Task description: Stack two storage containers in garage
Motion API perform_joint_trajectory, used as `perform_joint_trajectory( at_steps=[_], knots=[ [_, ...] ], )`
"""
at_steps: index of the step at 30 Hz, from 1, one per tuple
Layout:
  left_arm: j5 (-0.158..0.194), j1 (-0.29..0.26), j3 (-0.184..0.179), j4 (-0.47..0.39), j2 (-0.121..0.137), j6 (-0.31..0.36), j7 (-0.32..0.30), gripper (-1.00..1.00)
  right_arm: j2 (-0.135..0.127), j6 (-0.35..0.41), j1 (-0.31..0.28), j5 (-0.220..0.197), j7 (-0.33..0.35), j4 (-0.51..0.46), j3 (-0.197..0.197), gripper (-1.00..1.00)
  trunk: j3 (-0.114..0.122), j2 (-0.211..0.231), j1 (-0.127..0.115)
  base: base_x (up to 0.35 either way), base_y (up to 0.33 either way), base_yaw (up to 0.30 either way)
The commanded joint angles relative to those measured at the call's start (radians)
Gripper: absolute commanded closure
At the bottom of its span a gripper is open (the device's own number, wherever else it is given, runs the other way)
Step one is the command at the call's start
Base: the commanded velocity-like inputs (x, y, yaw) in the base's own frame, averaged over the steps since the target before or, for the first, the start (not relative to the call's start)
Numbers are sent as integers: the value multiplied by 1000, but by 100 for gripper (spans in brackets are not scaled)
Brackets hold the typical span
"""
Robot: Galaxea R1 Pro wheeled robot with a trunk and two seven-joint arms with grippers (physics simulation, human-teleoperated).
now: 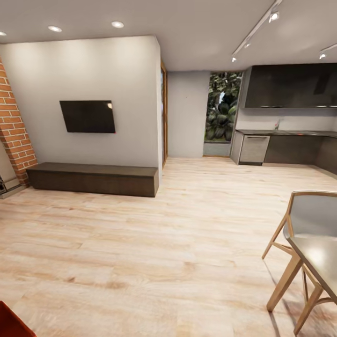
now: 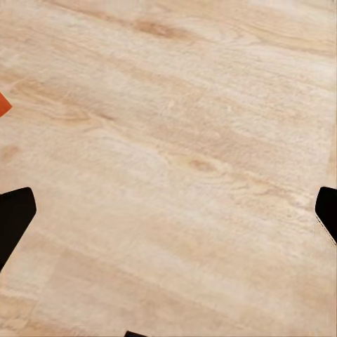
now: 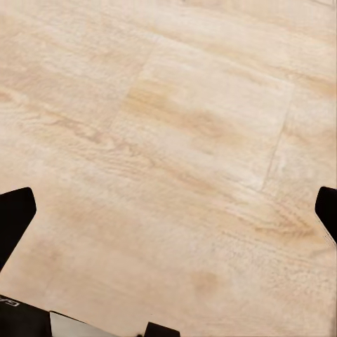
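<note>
Under the left gripper lies bare wood floor; its dark fingertips sit wide apart at the frame edges with nothing between them, so it is open and empty. An orange sliver at the edge of that view may be a container. The right gripper is likewise spread and empty over the planks. Farther out, the head view shows an orange-red corner low at the robot's left, a TV over a dark bench, a chair and a kitchen beyond. By my judgement nothing is carried yet: both of the 2 containers are left to fetch, move and stack.
</note>
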Motion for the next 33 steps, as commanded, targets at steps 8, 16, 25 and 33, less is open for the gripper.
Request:
perform_joint_trajectory(
  at_steps=[8, 16, 25, 33],
  knots=[
    [7, 0, -3, 0, 0, -3, 0, -100, 0, -1, 0, 0, 3, -2, 0, -100, -1, 0, 1, 325, 0, 0],
    [7, 0, -3, 0, 0, -3, 0, -100, 0, -1, 0, 0, 3, -2, 1, -100, -1, 0, 1, 325, 0, 0],
    [7, 0, -3, 1, 0, -3, 0, -100, 0, -1, 0, 0, 3, -2, 0, -100, -1, 0, 1, 325, -5, 20],
    [7, 0, -3, 1, 0, -3, 0, -100, 0, -1, 0, 0, 3, -2, 0, -100, -1, 0, 1, 325, -111, 260]
  ],
)
